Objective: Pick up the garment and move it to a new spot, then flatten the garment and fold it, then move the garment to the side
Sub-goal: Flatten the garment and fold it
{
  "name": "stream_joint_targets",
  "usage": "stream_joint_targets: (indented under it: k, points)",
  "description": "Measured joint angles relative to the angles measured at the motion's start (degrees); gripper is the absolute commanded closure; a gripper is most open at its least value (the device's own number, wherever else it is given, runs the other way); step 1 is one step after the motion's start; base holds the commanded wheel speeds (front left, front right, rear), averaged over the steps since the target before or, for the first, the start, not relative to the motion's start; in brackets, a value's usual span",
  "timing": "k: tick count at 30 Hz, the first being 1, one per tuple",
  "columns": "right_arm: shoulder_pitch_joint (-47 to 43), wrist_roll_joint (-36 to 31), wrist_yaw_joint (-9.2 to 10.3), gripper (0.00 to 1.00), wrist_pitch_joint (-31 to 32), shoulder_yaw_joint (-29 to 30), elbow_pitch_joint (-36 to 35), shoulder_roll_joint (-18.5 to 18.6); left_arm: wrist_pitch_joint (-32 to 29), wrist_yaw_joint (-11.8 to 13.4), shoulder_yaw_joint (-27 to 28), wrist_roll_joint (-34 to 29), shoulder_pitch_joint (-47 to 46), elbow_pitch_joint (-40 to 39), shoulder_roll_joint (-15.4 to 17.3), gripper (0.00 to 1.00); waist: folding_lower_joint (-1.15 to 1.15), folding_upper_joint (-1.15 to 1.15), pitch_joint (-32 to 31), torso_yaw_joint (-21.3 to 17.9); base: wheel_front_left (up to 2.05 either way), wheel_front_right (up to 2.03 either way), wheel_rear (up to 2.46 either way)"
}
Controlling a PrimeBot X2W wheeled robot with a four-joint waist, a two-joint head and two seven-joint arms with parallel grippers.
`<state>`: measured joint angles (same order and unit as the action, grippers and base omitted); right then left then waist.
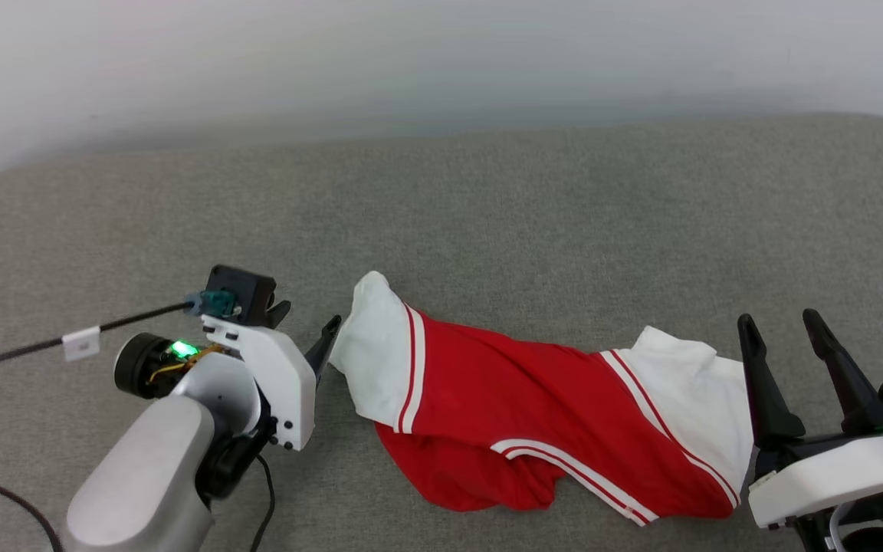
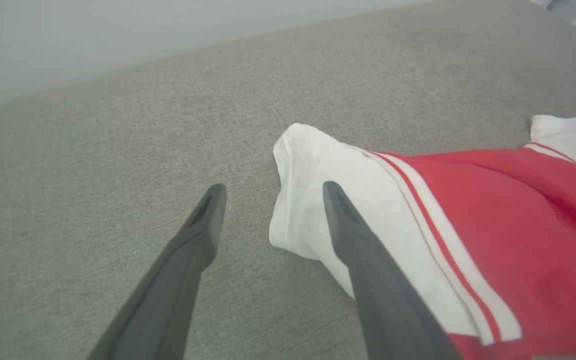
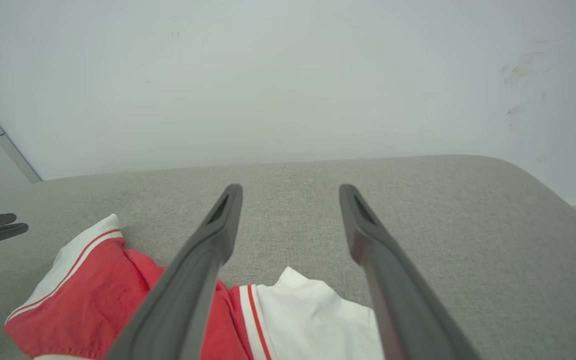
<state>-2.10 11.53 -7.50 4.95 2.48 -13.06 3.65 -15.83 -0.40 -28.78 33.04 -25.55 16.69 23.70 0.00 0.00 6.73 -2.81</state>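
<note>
The bright red soft fabric garment with white sleeve panels and thin white double-stripe trim (image 1: 533, 399) lies rumpled on a grey woven upholstered surface (image 1: 487, 199), spanning the gap between the robot's 2 grippers. The left gripper (image 1: 305, 322) has its 2 long dark fingers spread wide and grips nothing. A white sleeve end sits just ahead of its right-hand finger, which crosses the sleeve's edge in the left wrist view, though whether it touches the cloth cannot be told; its other finger points over bare upholstery. The right gripper (image 1: 777, 322) is equally wide and empty. The garment's second white panel lies just to its left and low between its fingers near their roots, with bare upholstery beyond the tips. With the cloth lying free on the surface, its red body twisted and a striped hem curled across it, the flattening step appears to be in hand, and no fold has been made yet. The next move likely calls for each gripper to settle low onto the white end nearest it, pinch only the thin fabric and not the upholstery beneath, then draw outward together so the twist opens.
</note>
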Motion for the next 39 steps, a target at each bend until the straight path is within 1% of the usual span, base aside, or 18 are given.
stream_joint_targets:
  k: [3,5,9,12,13,14,15,17,19,22,25,29,33,35,39]
  points:
    - [0.98,0.02,0.0,0.0,0.15,-0.35,-0.1,0.0,-5.01,-1.98,-2.04,0.0,-3.78,3.57,-0.13,0.0,0.0,0.0,2.24,-0.82,0.0,0.0,0.0]
    - [1.21,0.2,0.0,0.0,0.21,-0.46,-0.08,-0.04,-8.5,-2.82,-3.43,0.14,-5.24,5.83,-0.52,0.0,0.0,0.0,3.65,-1.4,0.0,0.0,0.0]
    - [1.48,0.65,0.0,0.0,0.4,-0.14,0.49,-0.1,-14.9,-3.96,-5.92,0.65,-7.21,9.34,-0.67,0.0,0.0,0.0,6.05,-2.47,0.0,0.0,0.0]
    - [1.7,1.23,0.0,0.0,0.45,0.04,0.86,-0.18,-19.45,-4.52,-7.27,0.71,-9.22,10.47,-0.62,0.0,0.0,0.0,7.36,-3.08,0.0,0.0,0.0]
    - [1.87,1.37,0.0,0.0,0.45,0.14,0.97,-0.24,-20.48,-4.66,-7.75,0.77,-9.76,10.85,-0.57,0.33,0.0,0.0,7.73,-3.24,0.0,0.0,0.0]
    - [2.03,1.58,0.0,0.0,0.44,0.31,1.04,-0.25,-21.54,-4.77,-8.06,0.83,-10.31,11.09,-0.58,0.6,0.0,0.0,8.04,-3.37,0.0,0.0,0.0]
    - [2.14,1.63,0.0,0.0,0.43,0.38,1.11,-0.26,-22.32,-5.02,-8.32,0.96,-10.76,11.34,-0.67,1.0,0.0,0.0,8.31,-3.48,0.0,0.0,0.0]
    - [2.24,1.83,0.0,0.0,0.42,0.29,1.42,-0.31,-23.64,-5.14,-8.64,1.09,-11.43,12.0,-0.73,1.0,0.0,0.0,8.61,-3.76,0.0,0.0,0.0]
    - [2.42,2.14,0.0,0.0,0.36,0.44,1.78,-0.32,-23.68,-4.93,-8.62,1.43,-11.48,12.33,-0.88,1.0,0.0,0.0,8.64,-3.94,0.0,0.0,0.0]
    - [2.74,2.64,0.0,0.0,0.83,1.09,2.45,-0.35,-21.16,-3.6,-8.25,1.04,-10.64,12.26,-0.74,1.0,0.0,0.0,8.1,-3.88,0.0,0.0,0.0]
    - [2.8,3.71,0.0,0.0,2.64,2.19,3.57,-0.22,-17.28,-1.37,-6.62,1.08,-8.24,10.45,0.04,1.0,0.0,0.0,6.99,-3.67,0.0,0.0,0.0]
    - [2.84,6.26,0.0,0.0,7.25,4.98,6.48,1.42,-13.96,1.76,-4.42,1.05,-4.19,5.48,3.01,1.0,0.01,0.0,5.27,-2.87,0.0,0.0,0.0]
    - [3.83,8.96,0.0,0.0,14.35,7.68,12.11,4.1,-11.63,5.02,-2.44,0.86,-1.63,-1.98,4.87,1.0,0.0,0.0,4.06,-1.34,0.0,0.0,0.0]
    - [4.97,10.0,0.0,0.0,17.86,8.56,14.81,5.44,-11.21,6.25,-1.97,0.47,-0.53,-5.56,5.59,1.0,0.0,0.0,3.72,-0.43,0.0,0.0,0.0]
    - [7.99,11.16,0.0,0.0,25.51,8.03,20.59,7.54,-11.15,8.01,-1.3,0.37,0.97,-11.39,6.65,1.0,0.0,0.0,3.7,1.18,0.0,0.0,0.0]
